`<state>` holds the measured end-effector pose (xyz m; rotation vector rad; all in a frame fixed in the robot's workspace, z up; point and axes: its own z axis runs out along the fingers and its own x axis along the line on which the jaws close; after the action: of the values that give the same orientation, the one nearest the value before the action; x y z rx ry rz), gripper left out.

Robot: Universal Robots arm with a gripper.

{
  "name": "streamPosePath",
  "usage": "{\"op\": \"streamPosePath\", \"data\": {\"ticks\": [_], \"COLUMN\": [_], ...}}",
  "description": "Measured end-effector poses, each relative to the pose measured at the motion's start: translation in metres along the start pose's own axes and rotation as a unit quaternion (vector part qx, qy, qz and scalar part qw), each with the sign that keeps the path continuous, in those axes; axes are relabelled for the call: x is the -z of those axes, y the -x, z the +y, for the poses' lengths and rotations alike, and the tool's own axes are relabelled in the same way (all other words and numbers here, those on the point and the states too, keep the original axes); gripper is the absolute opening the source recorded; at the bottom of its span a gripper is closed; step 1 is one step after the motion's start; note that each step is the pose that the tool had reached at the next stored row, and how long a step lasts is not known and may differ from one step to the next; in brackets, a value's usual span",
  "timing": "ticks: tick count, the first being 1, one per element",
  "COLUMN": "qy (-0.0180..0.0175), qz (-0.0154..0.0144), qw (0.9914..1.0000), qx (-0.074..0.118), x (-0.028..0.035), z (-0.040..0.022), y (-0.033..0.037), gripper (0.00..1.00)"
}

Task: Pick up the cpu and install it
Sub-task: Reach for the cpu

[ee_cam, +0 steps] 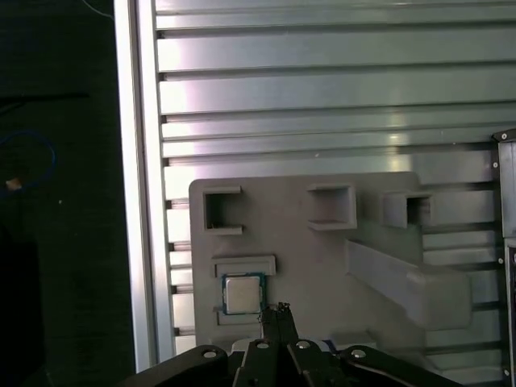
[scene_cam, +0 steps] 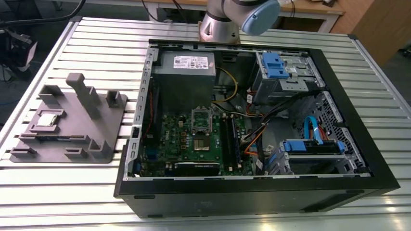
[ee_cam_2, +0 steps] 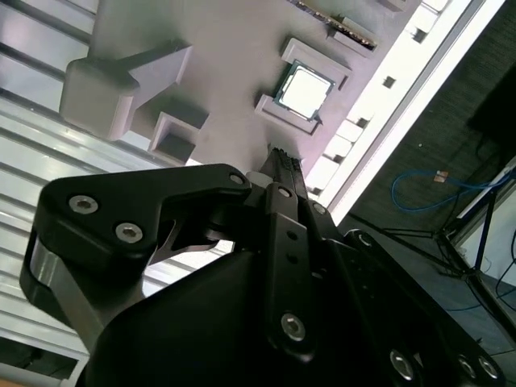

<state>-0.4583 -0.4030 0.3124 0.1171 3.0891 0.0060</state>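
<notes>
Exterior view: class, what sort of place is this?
Probably a robotics lab bench: a robot arm, an open computer case on a slatted metal table, and a grey fixture holding the cpu.

1. The cpu, lying in the holder, has a smooth silver-grey metal top with a soft sheen and a darker blue-green rim.
2. The holder is matt grey plastic, dull and even on every face.
3. The tabletop under the holder is ribbed bare metal, brushed and brightly reflective.
4. The tool above the holder is matt black, with shiny metal screw heads.
5. The computer case beside the holder has a matt black shell, dull grey sheet metal inside, and smooth blue plastic clips.
</notes>
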Motion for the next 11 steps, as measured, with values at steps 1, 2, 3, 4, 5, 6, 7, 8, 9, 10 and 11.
{"op": "streamPosePath", "data": {"ticks": [1, 2, 3, 4, 5, 6, 7, 8, 9, 10, 11], "qy": [-0.0007, -0.0013, -0.0017, -0.0021, -0.0023, -0.0023, -0.0023, -0.0023, -0.0023, -0.0023, -0.0022], "qz": [0.0003, 0.0006, 0.0009, 0.0011, 0.0011, 0.0012, 0.0011, 0.0011, 0.0010, 0.0010, 0.0012], "qw": [1.00000, 1.00000, 1.00000, 1.00000, 1.00000, 1.00000, 1.00000, 1.00000, 1.00000, 1.00000, 1.00000], "qx": [0.000, 0.000, 0.000, 0.000, 0.000, 0.000, 0.000, 0.000, 0.000, 0.000, 0.000], "x": [-0.0013, -0.0024, -0.0033, -0.0039, -0.0041, -0.0043, -0.0046, -0.0046, -0.0047, -0.0048, -0.0051], "z": [0.0000, 0.0000, 0.0000, 0.0000, 0.0000, 0.0000, 0.0000, 0.0000, 0.0000, 0.0000, 0.0000], "y": [-0.0001, -0.0002, -0.0003, -0.0003, -0.0004, -0.0004, -0.0004, -0.0004, -0.0004, -0.0004, -0.0004], "gripper": [0.11, 0.11, 0.11, 0.11, 0.11, 0.11, 0.11, 0.11, 0.11, 0.11, 0.11]}}
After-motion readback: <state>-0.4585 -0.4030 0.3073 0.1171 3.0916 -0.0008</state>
